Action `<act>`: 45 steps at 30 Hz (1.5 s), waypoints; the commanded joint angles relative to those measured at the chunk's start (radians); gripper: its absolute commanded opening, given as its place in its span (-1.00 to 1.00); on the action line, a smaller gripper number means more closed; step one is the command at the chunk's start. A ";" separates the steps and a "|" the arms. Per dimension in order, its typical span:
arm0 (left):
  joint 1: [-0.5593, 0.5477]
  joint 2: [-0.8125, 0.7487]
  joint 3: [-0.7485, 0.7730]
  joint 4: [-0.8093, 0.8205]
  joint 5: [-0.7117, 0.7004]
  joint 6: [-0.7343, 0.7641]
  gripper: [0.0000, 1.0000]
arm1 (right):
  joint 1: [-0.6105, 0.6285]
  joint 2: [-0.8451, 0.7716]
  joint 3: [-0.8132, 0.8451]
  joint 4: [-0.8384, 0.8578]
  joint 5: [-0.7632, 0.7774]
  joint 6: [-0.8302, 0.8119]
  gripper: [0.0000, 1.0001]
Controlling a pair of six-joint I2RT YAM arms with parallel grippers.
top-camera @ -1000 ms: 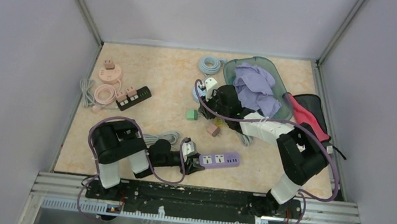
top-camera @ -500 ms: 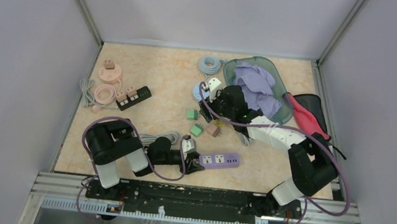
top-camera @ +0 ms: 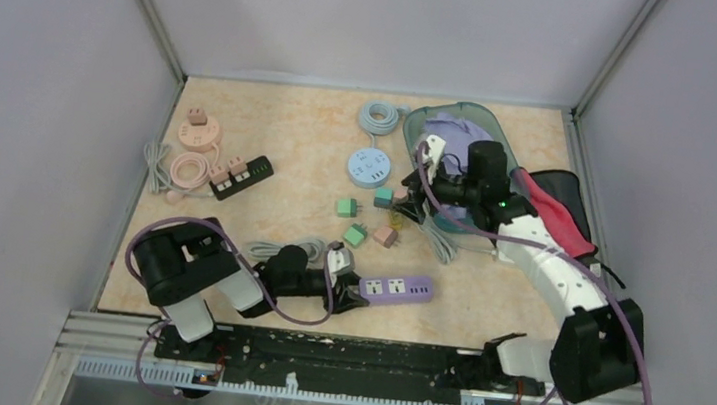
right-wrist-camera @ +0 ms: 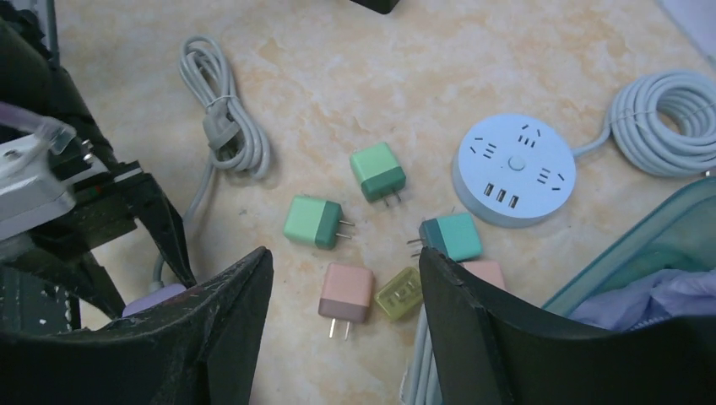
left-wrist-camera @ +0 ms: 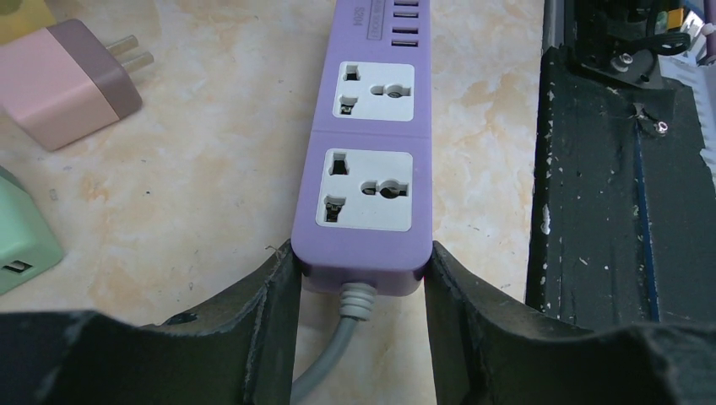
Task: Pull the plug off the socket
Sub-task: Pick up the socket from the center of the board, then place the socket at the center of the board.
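Right arm has swung back toward 3 o'clock, outstretched, its pincer (right-wrist-camera: 342, 268) wide and empty; the teal plug (top-camera: 383, 197) lies loose at 5 o'clock of the round socket (top-camera: 370, 167). The left pincer (left-wrist-camera: 359, 255), low and reaching toward 3 o'clock, clamps the purple strip (left-wrist-camera: 369, 126). Retreating high should spare neighbouring plugs.

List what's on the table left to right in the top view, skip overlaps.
Pink round socket → black power strip → round blue socket → teal tray → red cloth.
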 commanded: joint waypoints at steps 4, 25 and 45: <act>0.009 -0.131 0.021 -0.034 -0.019 -0.001 -1.00 | -0.109 -0.190 -0.108 0.130 -0.172 0.010 0.32; 0.235 -0.485 0.214 -0.566 -0.245 0.068 -0.99 | -0.307 -0.282 -0.191 0.382 -0.189 0.283 0.33; 0.571 -0.018 0.630 -0.438 -0.445 -0.081 -1.00 | -0.308 -0.275 -0.204 0.400 -0.209 0.291 0.34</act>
